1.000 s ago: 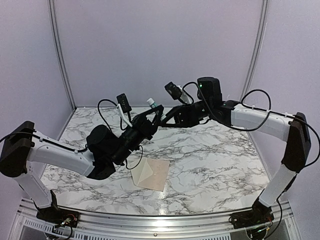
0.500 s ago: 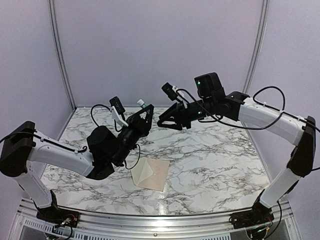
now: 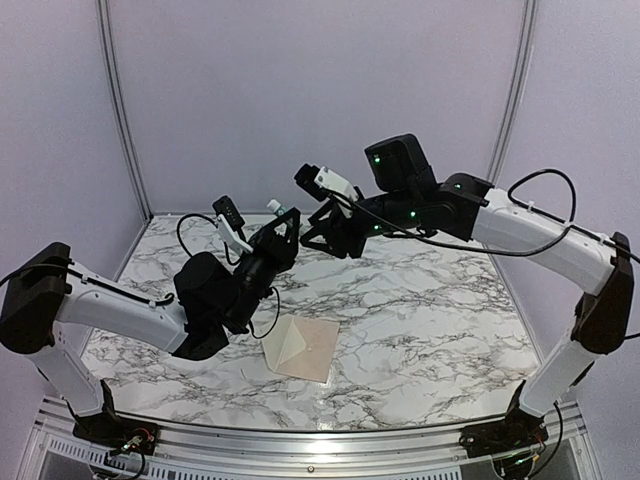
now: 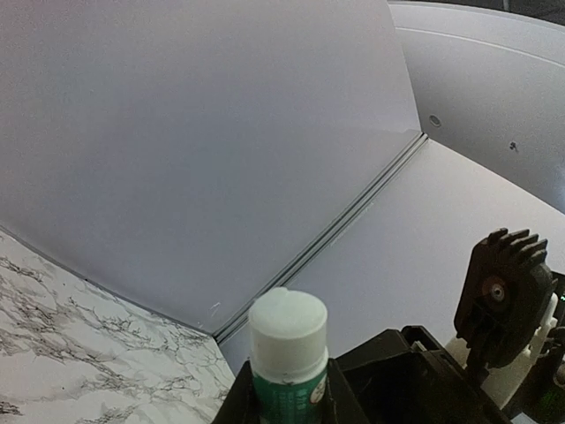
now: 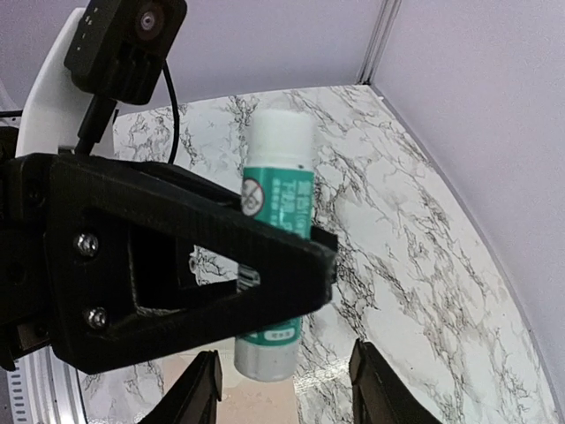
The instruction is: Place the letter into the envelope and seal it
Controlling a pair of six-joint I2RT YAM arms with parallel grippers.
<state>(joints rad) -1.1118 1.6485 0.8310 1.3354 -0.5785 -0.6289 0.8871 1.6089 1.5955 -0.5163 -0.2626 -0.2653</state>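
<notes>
The envelope (image 3: 300, 348) lies flat on the marble table (image 3: 420, 310) at 6 o'clock from its middle, with the pale triangular flap on its 9 o'clock side. Well above it at 12 o'clock, the left gripper (image 3: 283, 228) clamps a green glue stick (image 3: 274, 207), white cap up. The right gripper (image 5: 284, 353) hangs just beside the stick at 3 o'clock, fingers spread and holding nothing.

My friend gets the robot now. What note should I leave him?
Left gripper: shut on the glue stick, held above the table, cap on.
Right gripper: open, fingers either side of the stick's lower end, not gripping.
Envelope: flat on the table near the front, flap looks open.
Letter: cannot tell it apart; may be inside.
Done: glue picked up.
Left: uncap, glue the flap, press it shut.
</notes>
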